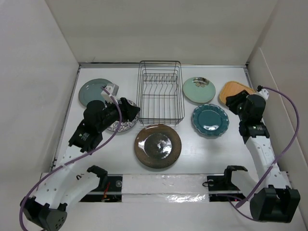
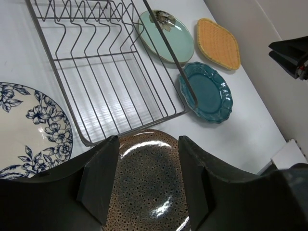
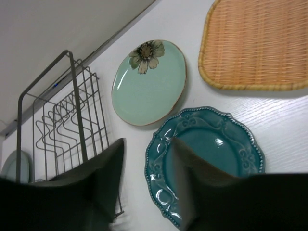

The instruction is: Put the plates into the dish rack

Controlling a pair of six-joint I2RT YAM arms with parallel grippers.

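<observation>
The black wire dish rack (image 1: 160, 91) stands empty at mid-table, also in the left wrist view (image 2: 103, 72) and right wrist view (image 3: 62, 120). The brown plate (image 1: 158, 146) lies in front of it. The grey-green plate (image 1: 92, 90) and the blue floral plate (image 1: 120, 126) lie left. The mint plate (image 1: 198, 90), teal scalloped plate (image 1: 210, 120) and orange-tan plate (image 1: 234, 90) lie right. My left gripper (image 2: 147, 178) is open near the blue floral plate's right side. My right gripper (image 3: 147, 178) is open near the teal plate's (image 3: 211, 159) right rim.
White walls close the table on the left, back and right. A taped strip (image 1: 168, 185) runs along the near edge between the arm bases. The right arm's cable (image 1: 288, 125) loops by the right wall.
</observation>
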